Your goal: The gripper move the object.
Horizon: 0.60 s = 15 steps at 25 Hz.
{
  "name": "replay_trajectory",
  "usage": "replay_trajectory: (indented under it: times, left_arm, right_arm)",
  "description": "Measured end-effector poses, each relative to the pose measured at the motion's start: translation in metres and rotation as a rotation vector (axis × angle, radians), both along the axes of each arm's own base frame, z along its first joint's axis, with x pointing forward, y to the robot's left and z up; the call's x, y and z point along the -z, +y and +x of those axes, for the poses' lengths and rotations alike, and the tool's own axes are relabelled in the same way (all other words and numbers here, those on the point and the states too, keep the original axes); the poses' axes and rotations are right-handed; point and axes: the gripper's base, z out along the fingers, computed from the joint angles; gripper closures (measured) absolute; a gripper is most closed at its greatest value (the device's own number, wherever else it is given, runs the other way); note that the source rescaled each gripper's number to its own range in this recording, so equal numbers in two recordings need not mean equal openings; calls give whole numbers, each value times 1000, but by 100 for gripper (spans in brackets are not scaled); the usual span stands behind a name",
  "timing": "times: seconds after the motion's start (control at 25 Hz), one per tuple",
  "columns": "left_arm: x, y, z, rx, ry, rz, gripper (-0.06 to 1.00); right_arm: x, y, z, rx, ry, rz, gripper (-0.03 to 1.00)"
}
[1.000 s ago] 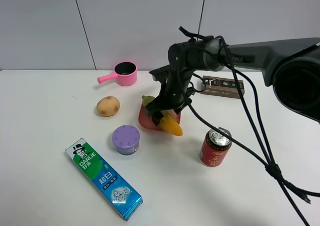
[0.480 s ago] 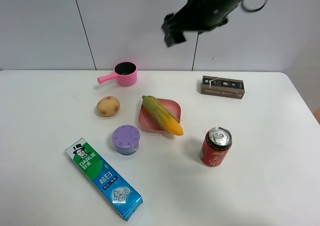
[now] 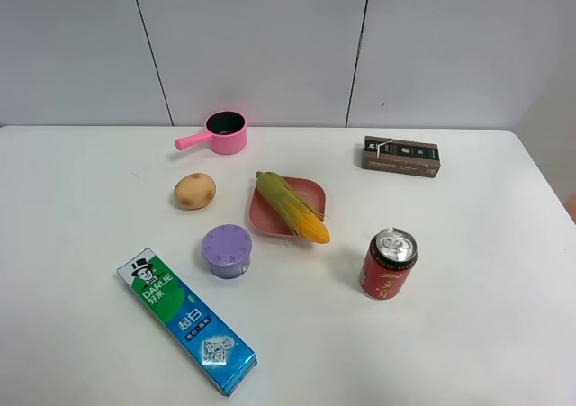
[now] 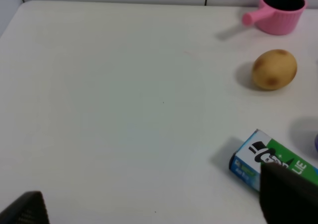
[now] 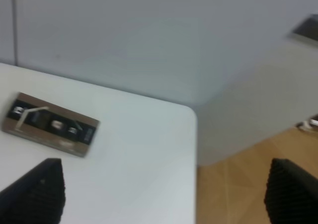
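The toy corn cob [image 3: 292,206], yellow with a green husk end, lies diagonally across the pink plate [image 3: 312,189] in the middle of the table, its yellow tip past the plate's front rim. No arm shows in the exterior high view. My right gripper [image 5: 164,194] is open and empty, high over the table's far right corner, and the corn is out of its view. My left gripper [image 4: 159,204] is open and empty over the left side of the table. Its dark fingertips [image 4: 290,196] are wide apart.
A brown potato [image 3: 194,191] [image 4: 274,69] and a pink saucepan [image 3: 225,132] [image 4: 278,4] lie left of the plate. A purple cup [image 3: 227,249], a toothpaste box [image 3: 186,320] [image 4: 273,162], a red can [image 3: 389,263] and a brown box [image 3: 401,156] [image 5: 49,123] surround it.
My right gripper let go of the corn on the plate, rose and left the exterior view. The corn stays on the plate.
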Motion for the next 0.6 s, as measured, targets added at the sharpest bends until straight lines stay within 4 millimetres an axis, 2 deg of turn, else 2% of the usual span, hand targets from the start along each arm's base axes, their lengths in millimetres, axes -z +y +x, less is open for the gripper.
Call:
replay_trajectory:
  times: [0.12, 0.24, 0.32, 0.4, 0.48, 0.6]
  left_arm:
    - [0, 0, 0, 0, 0, 0, -6]
    - [0, 0, 0, 0, 0, 0, -6]
    - [0, 0, 0, 0, 0, 0, -6]
    - [0, 0, 0, 0, 0, 0, -6]
    - [0, 0, 0, 0, 0, 0, -6]
    - [0, 0, 0, 0, 0, 0, -6]
  right_arm:
    - [-17, -14, -35, 17, -63, 22, 1]
    - [-37, -30, -84, 14, -175, 68, 1]
    - [-42, -40, -115, -11, -230, 75, 1]
    - [-42, -50, -149, -39, -279, 83, 7]
    - [-33, -57, -176, -78, -303, 88, 13]
    - [-16, -61, -202, -132, -309, 107, 16]
